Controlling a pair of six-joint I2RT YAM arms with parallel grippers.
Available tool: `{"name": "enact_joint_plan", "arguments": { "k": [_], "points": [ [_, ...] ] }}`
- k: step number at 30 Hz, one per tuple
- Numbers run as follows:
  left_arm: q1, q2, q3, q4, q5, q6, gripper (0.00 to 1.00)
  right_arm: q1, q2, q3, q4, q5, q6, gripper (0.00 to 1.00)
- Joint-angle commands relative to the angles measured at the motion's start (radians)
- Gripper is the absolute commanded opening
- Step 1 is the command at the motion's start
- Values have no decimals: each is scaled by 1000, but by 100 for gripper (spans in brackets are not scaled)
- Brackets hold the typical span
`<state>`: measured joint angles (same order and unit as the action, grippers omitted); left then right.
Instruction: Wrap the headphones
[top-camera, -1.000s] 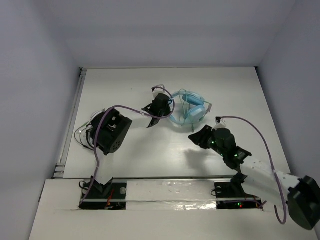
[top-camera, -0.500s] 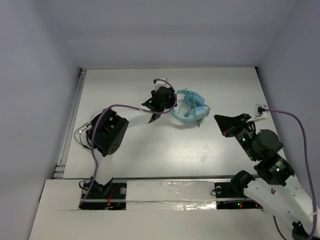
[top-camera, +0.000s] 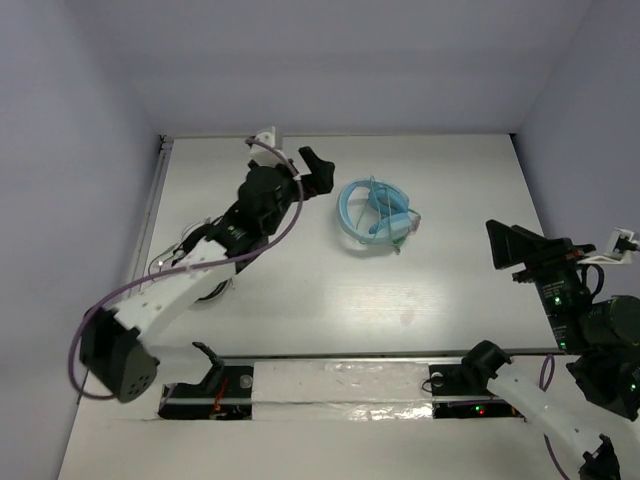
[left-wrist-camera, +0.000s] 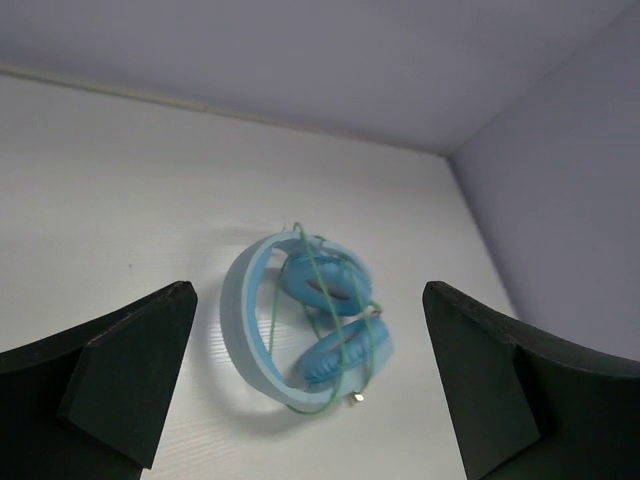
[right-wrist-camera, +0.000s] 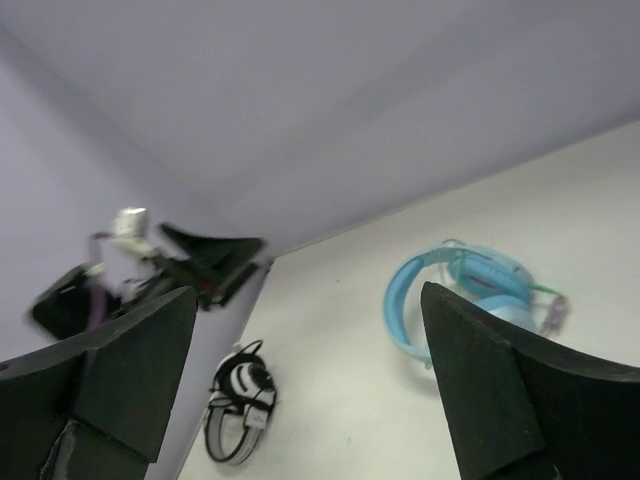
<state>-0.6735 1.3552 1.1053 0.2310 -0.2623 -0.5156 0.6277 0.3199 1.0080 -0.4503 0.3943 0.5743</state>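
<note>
Standing here looking at the rig: the white tabletop (top-camera: 300, 300) takes up most of the scene, with pale walls around it. The left arm (top-camera: 170, 300) stretches out diagonally across the left side, a purple cable (top-camera: 100, 310) looping off it, and its claw (left-wrist-camera: 308, 295) is spread wide, holding nothing, pointed at the headphones from a bit to their left. The right arm (top-camera: 590, 340) sits way over at the right edge, raised up, and its claw (right-wrist-camera: 310, 290) is wide apart too, nothing in it, well away from everything. The headphones (top-camera: 372, 215) are lying flat on the tabletop, around the middle and toward the far side, between the two claws and touched by neither. They're light blue, the headband (left-wrist-camera: 240, 330) curving round on the side nearer the left arm, the ear cups (left-wrist-camera: 345, 355) tucked in together. Over by the left edge of the tabletop there's a small black-and-white coiled bundle (right-wrist-camera: 240, 400), partly hidden by the left arm from above. The thin green cable (left-wrist-camera: 316, 283) crosses over the ear cups in a few loops, and its plug end (left-wrist-camera: 356, 397) rests just beside the nearer cup.
</note>
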Motion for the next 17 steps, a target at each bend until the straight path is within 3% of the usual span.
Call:
{"name": "enact_joint_plan", "arguments": {
  "k": [1,5,9,17],
  "points": [
    [-8,-225,-48,-15,-11,46,99,0,-7,70,-122,133,-37,100],
    [-8,-421,-70,-89,-15,83,99,0,-34,66,-153,195,-36,100],
    [-8,-550,-65,-168,-28,111,99,0,-67,27,-107,141,-40,100],
    [-8,-601,-127,-209,-29,124,99,0,-16,40,-97,94,-47,100]
  ]
}}
